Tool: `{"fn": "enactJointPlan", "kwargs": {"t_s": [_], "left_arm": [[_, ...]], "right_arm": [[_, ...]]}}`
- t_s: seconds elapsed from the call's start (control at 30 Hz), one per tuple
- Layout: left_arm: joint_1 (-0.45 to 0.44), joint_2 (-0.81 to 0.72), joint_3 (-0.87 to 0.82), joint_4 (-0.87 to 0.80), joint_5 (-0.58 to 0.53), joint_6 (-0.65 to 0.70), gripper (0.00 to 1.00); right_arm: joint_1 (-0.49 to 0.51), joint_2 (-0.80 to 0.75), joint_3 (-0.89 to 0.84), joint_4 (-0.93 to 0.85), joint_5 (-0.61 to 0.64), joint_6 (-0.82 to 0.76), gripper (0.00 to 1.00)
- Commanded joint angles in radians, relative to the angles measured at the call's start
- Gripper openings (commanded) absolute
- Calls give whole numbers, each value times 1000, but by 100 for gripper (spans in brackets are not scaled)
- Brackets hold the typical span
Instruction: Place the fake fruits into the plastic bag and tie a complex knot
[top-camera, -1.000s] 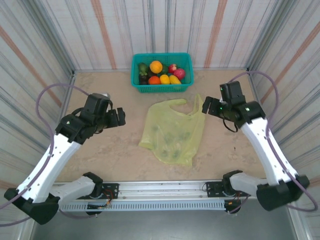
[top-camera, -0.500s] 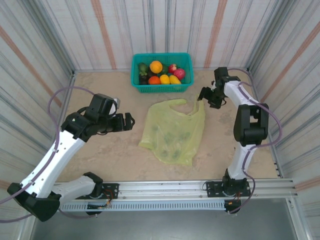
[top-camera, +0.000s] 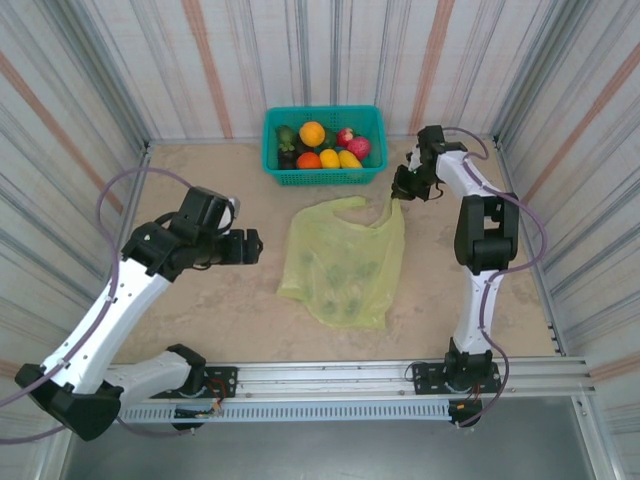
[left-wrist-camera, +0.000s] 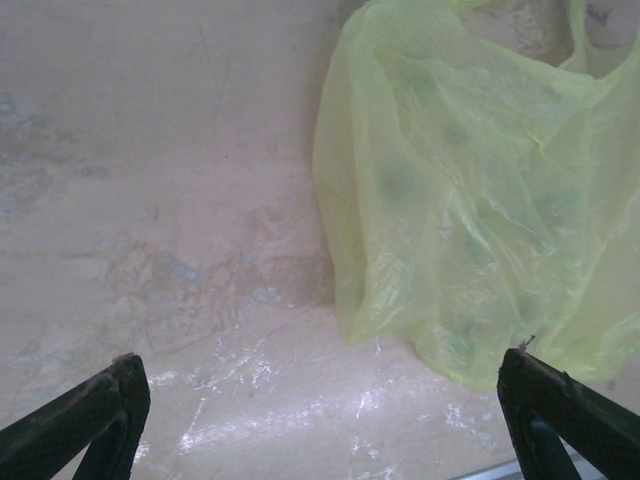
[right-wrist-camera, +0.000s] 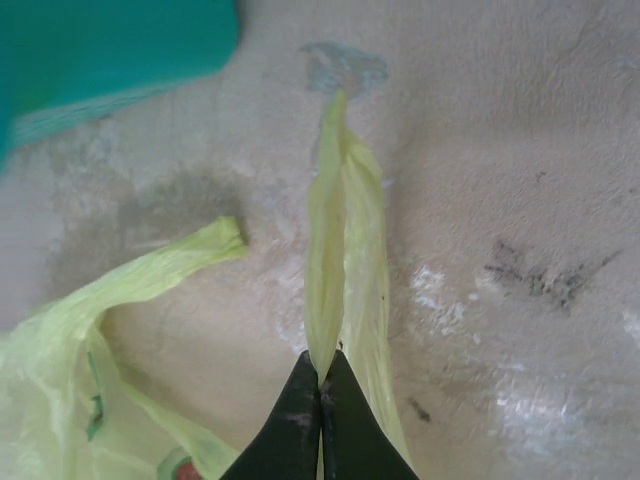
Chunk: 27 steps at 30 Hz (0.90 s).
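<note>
One loop of the plastic bag (top-camera: 345, 265) is pinched in my right hand (right-wrist-camera: 320, 374). My left hand (left-wrist-camera: 322, 365) is open.

No legible text or labels

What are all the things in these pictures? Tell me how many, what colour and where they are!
fake fruits: about eight, orange, yellow, red, green and dark, all in the basket.
basket: one, teal, at the far edge of the table.
plastic bag: one, pale yellow-green, lying flat mid-table.
table: one, beige and scuffed, under everything.
walls: grey with orange stripes, around three sides.
left hand: one, black, open, over the table left of the bag.
right hand: one, black, shut on the bag's handle, near the basket.
</note>
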<state>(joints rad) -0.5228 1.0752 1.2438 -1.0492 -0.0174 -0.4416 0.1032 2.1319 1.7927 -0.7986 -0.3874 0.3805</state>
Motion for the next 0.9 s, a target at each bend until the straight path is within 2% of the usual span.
{"fn": "enactJointPlan", "kwargs": {"t_s": [0.0,0.1,0.2,0.37,0.53,0.73,0.87], "left_arm": [[1,14,37,-30,-95,14,93],[3,38,83,-29,-152,-2,93],[3,52,140,-16,-198,3,93],[1,46,173,51,-232,25,93],[2,46,224,79,-279,62,93],[3,19,217,143,-280,86,94],[16,-34,165,210,-219,89,96]], "right_arm": [[48,-166,64,-34,47,-27,0],[80,-249,134,-69,112,-39,0],[96,-328,158,-56,121,-6,0],[202,-401,234,-31,213,-54,0],[231,-407,400,24,159,-130,0],[364,-455,461,60,133,-327,0],[521,-553,365,3,190,-545,0]]}}
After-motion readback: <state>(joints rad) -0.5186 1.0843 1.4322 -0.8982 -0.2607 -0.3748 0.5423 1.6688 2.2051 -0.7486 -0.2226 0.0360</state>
